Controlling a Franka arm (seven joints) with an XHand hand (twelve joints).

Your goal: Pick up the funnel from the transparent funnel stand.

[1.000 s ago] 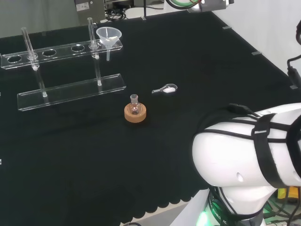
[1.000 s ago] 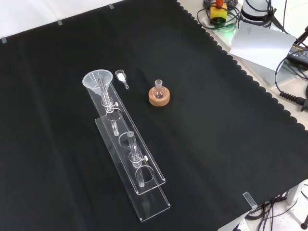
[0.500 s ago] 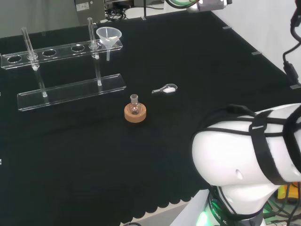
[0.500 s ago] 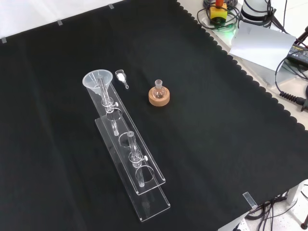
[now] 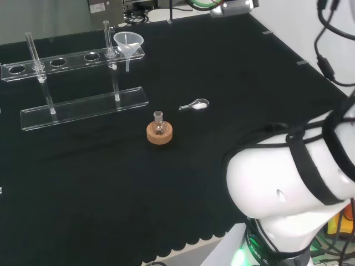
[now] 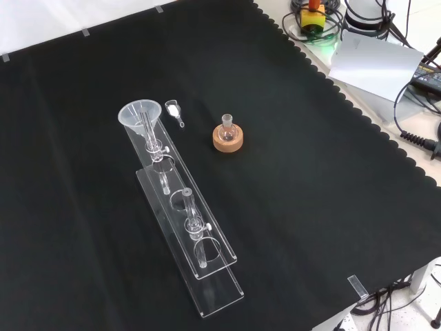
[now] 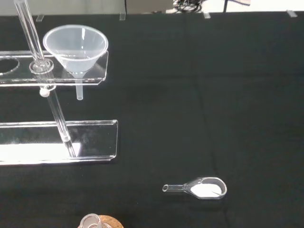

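Funnel (image 5: pixel 128 42) sits in the end hole of your transparent funnel stand (image 5: pixel 83 105), upright, on the worktop (image 6: pixel 310 158). You cannot tell the robot hand's state from these views.

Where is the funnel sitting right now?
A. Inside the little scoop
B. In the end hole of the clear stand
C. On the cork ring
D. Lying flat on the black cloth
B: the funnel rests upright in the end hole of the clear stand, its stem poking down through the top shelf, apart from the cork ring and the scoop.
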